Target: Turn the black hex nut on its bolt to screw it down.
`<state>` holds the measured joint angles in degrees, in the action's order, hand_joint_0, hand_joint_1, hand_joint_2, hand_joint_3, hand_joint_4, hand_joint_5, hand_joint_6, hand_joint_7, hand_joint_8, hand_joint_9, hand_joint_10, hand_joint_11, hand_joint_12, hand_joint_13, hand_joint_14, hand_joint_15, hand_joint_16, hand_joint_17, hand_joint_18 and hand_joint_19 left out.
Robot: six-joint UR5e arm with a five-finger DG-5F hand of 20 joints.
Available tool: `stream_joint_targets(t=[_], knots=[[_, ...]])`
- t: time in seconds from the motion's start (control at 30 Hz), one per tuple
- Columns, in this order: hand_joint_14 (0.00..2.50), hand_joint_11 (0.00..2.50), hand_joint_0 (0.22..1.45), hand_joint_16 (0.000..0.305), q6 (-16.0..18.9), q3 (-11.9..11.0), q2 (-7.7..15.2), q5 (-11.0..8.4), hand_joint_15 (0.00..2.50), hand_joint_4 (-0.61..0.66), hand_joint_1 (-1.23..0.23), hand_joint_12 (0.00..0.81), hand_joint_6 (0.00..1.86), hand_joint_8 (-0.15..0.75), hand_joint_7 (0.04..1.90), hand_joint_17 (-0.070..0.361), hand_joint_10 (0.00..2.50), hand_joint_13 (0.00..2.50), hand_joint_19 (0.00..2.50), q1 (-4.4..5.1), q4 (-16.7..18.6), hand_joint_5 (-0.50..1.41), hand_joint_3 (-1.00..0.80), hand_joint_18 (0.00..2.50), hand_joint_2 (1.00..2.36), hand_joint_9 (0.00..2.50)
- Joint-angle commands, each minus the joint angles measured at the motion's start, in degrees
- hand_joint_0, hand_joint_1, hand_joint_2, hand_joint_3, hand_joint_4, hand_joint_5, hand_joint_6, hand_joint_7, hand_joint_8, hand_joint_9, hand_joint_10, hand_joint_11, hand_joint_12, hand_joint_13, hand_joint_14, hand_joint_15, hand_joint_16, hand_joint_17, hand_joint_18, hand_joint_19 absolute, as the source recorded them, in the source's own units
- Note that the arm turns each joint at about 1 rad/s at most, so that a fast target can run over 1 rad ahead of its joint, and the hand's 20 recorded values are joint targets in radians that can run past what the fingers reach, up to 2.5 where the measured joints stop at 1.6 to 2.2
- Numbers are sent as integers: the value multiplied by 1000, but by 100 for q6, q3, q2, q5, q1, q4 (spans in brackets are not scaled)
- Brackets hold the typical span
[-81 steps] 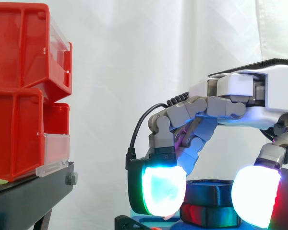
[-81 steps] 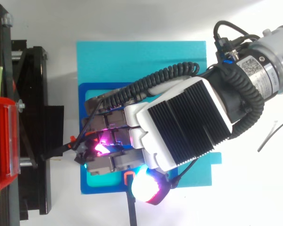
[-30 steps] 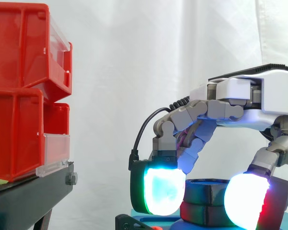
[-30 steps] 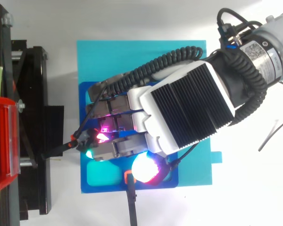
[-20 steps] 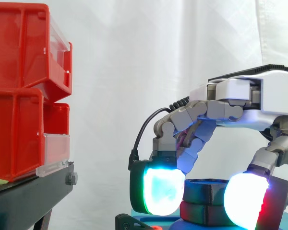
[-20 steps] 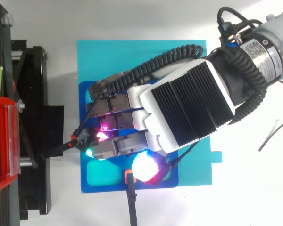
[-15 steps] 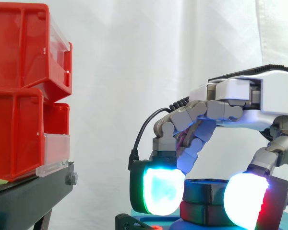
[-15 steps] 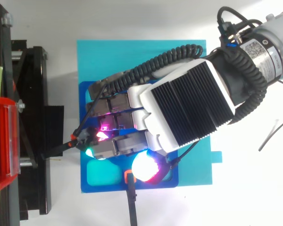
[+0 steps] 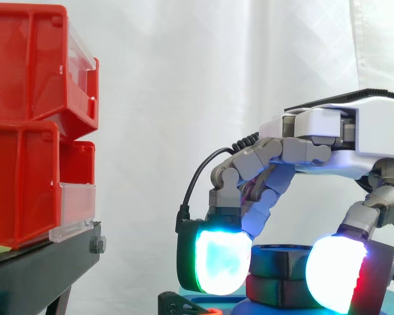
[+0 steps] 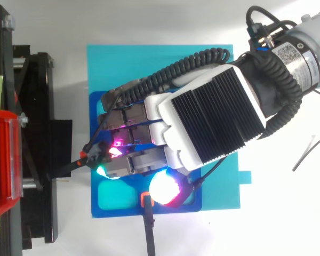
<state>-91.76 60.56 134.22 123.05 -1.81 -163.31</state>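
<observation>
Red bins [image 9: 26, 65], two, stood stacked at the left. We saw one hand [image 9: 335, 141] curled round the one black hex nut [image 9: 280, 261], pads [image 9: 220, 262] flanking it.

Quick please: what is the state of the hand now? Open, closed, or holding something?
Hand: closed on the nut, with the fingers and thumb curled round it.

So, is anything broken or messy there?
No, nothing stands out. The hand sits over the black hex nut, and the red bins are stacked on the black stand.
</observation>
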Motion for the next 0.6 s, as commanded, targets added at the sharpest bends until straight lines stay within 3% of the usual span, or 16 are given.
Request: stream_joint_targets(t=[0.0, 0.23, 0.33, 0.57], knots=[[9, 399, 602, 41, 0, 0, -1, 9, 251, 246, -660, 326, 749, 316, 900, 92, 8, 913, 373, -4, 1, -101, -347, 812, 1005, 1062], [7, 400, 597, 40, 0, 0, 8, 0, 252, 245, -653, 323, 754, 313, 893, 90, 10, 911, 373, -4, 1, -104, -376, 803, 1005, 1063], [8, 407, 549, 41, 0, 0, -1, 0, 259, 261, -605, 326, 733, 316, 883, 91, 8, 914, 369, -4, -8, -106, -474, 807, 1001, 1061], [8, 406, 480, 40, 35, -62, -1, -9, 265, 283, -499, 324, 608, 309, 999, 90, 8, 902, 388, 40, -34, -103, -500, 790, 1000, 1043]])
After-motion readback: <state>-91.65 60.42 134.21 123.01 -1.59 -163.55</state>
